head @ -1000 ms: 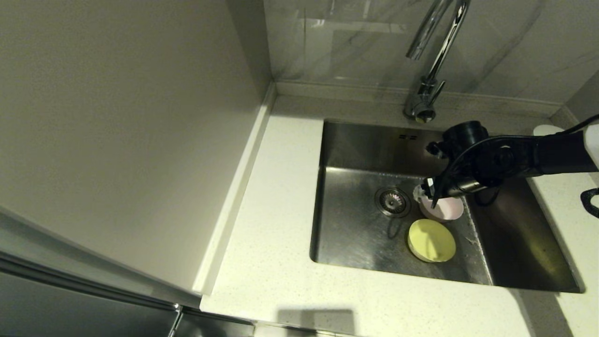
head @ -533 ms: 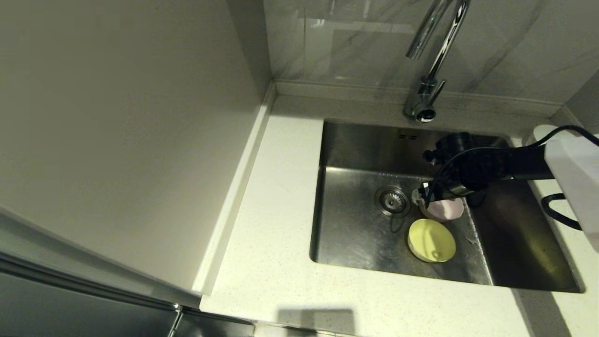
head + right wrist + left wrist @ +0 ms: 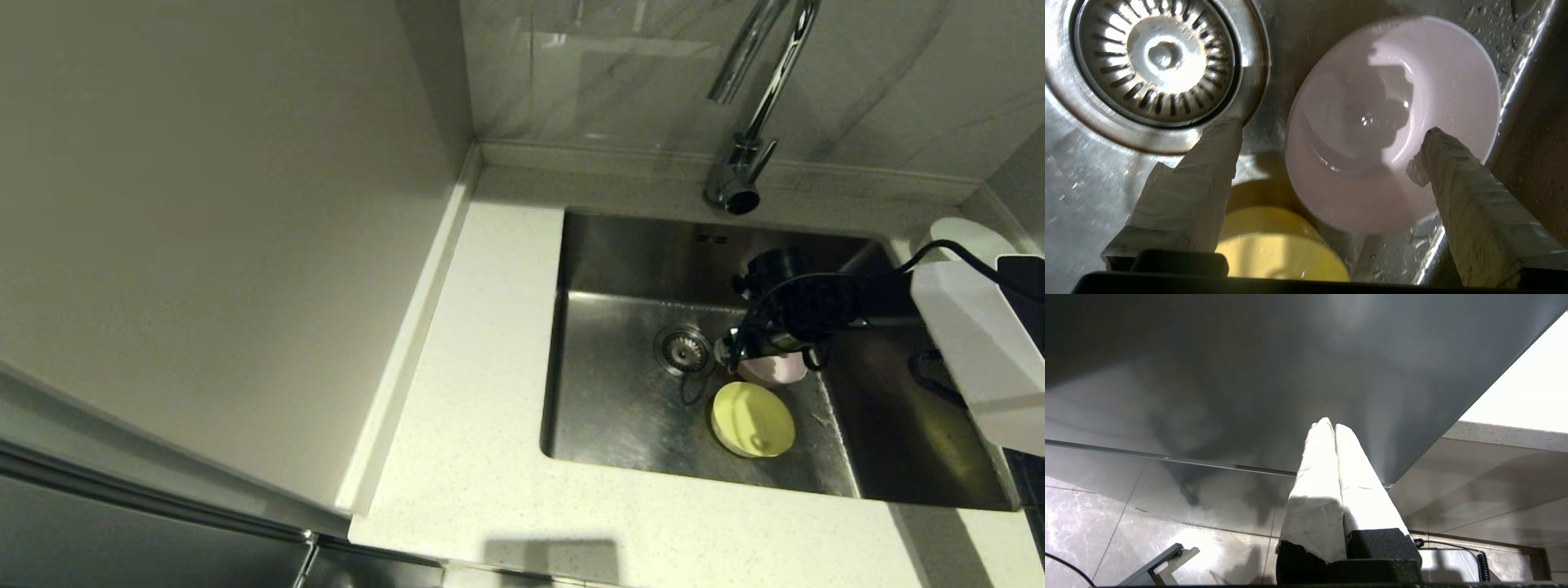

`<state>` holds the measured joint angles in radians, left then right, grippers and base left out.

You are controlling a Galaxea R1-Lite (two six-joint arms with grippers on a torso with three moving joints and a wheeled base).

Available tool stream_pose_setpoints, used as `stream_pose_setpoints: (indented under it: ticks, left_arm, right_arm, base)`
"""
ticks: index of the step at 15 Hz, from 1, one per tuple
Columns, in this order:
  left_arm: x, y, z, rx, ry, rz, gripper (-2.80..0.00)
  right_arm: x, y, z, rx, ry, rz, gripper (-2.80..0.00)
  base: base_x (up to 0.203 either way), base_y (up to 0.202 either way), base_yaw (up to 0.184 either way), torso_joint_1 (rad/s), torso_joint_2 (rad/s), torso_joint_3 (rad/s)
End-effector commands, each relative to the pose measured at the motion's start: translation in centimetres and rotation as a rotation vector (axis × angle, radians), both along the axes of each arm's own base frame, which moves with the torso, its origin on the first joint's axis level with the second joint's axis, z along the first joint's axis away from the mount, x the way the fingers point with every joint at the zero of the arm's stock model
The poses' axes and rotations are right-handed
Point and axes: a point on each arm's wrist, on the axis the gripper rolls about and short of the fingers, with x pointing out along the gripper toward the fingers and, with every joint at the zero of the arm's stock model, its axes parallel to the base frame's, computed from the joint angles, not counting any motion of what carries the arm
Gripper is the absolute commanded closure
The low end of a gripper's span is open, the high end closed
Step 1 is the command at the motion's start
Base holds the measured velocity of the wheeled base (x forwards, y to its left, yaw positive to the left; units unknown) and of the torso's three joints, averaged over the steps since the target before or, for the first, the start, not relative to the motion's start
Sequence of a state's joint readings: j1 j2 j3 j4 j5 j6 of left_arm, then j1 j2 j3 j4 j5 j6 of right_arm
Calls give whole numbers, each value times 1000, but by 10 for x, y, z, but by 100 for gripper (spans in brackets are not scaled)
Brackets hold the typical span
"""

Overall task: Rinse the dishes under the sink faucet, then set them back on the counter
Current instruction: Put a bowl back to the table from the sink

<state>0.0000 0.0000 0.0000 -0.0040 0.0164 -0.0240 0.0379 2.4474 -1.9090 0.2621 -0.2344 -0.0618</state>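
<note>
The right claw (image 3: 1331,134) is down in the large rectangular brushed stainless-steel sink (image 3: 620,408), its tape-wrapped fingers (image 3: 1208,163) spread wide apart around the near side of the small round pale pink plastic-looking bowl (image 3: 1392,122): one finger lies between the bowl and the round steel drain strainer (image 3: 1155,61), the other reaches over the bowl's rim to its inside wall. Nothing is gripped yet. The pink bowl sits upright on the sink floor with a little water in its bottom, just beside the pale yellow bowl (image 3: 753,420), which lies nearer the front of the sink. A round white bowl-like dish can be made out on the counter at the sink's back right corner. The tall shiny chrome gooseneck faucet (image 3: 755,106) stands behind the sink, and no stream shows from it. The left claw (image 3: 1331,457) is parked away from the work, fingers pressed together on nothing. This looks like the pick-up of the pink bowl; the next move would call for closing on its rim firmly enough that wet plastic does not slip, then lifting it clear of the yellow bowl toward the off-white speckled stone-like desk (image 3: 473,457).
</note>
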Motion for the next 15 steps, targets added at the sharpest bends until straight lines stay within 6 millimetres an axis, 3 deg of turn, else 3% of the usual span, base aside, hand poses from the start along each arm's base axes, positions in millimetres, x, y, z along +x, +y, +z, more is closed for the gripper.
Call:
stream_pose_setpoints:
  ticks: [1, 3, 4, 12, 15]
  left_arm:
    - [0, 0, 0, -1, -2, 0, 0]
    - [0, 0, 0, -1, -2, 0, 0]
    - [0, 0, 0, -1, -2, 0, 0]
    - [0, 0, 0, -1, -2, 0, 0]
    - [0, 0, 0, -1, -2, 0, 0]
  right_arm:
    - [6, 0, -10, -16, 8, -10, -280]
    - [6, 0, -12, -31, 16, -2, -280]
    - [6, 0, -13, -31, 21, -2, 0]
    - [1, -2, -21, -37, 62, 10, 0]
    - [-4, -3, -10, -34, 52, 4, 0]
  base:
    - [0, 0, 0, 0, 0, 0]
    - [0, 0, 0, 0, 0, 0]
    - [0, 0, 0, 0, 0, 0]
    - [0, 0, 0, 0, 0, 0]
    - [0, 0, 0, 0, 0, 0]
